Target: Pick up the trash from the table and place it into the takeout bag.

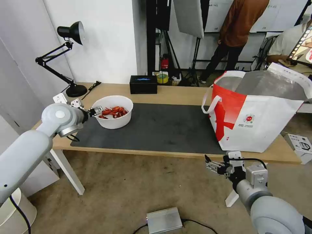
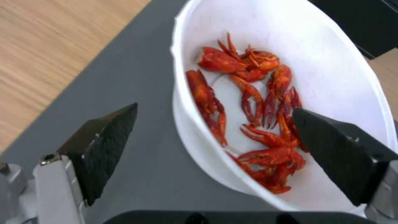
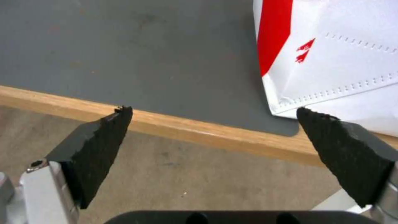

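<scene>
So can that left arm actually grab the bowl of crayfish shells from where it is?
Probably yes. The left gripper is open, with one finger over the mat outside the white bowl and the other above the shells, straddling the near rim. Nothing blocks it.

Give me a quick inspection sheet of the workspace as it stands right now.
Surface: table, dark mat on it.
Job's things: bowl of crayfish shells on the mat's left end; takeout bag upright, open, at the right end.
Clutter: black box, desk lamp along the far edge.
Grippers: left gripper open, straddling the bowl's rim; right gripper open, off the near edge below the bag.
Cables: lamp cord; floor cable at a metal box.
Surroundings: people behind, away from the table.
</scene>
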{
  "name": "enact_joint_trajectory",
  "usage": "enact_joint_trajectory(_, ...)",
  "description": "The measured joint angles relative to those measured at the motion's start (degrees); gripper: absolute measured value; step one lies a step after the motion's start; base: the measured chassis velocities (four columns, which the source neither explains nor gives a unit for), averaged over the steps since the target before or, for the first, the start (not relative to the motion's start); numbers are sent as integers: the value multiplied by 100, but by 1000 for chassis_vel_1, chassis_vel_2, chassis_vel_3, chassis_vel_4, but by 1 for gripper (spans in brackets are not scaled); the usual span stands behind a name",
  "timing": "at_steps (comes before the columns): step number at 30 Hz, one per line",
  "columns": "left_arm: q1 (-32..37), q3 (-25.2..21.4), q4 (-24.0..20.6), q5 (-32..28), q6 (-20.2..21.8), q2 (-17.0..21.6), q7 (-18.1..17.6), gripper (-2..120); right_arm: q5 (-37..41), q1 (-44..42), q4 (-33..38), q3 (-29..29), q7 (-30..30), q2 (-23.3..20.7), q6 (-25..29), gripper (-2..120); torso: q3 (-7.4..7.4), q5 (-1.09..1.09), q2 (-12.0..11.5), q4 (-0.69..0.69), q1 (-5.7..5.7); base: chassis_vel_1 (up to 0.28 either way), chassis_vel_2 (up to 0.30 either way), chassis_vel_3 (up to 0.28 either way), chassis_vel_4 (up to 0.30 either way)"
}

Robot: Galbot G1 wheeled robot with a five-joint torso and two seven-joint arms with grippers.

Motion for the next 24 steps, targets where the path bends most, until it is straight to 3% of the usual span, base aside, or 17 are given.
enact_joint_trajectory(15, -245, 371, 416, 269, -75, -184, -40, 99, 0, 0, 0, 0, 0, 0, 0, 100, 0, 0, 0, 0, 0, 0, 0, 0, 0)
enact_joint_trajectory(24, -268, 431, 402, 296, -153, -211, -152, 70, 0, 0, 0, 0, 0, 0, 0, 100, 0, 0, 0, 0, 0, 0, 0, 0, 0)
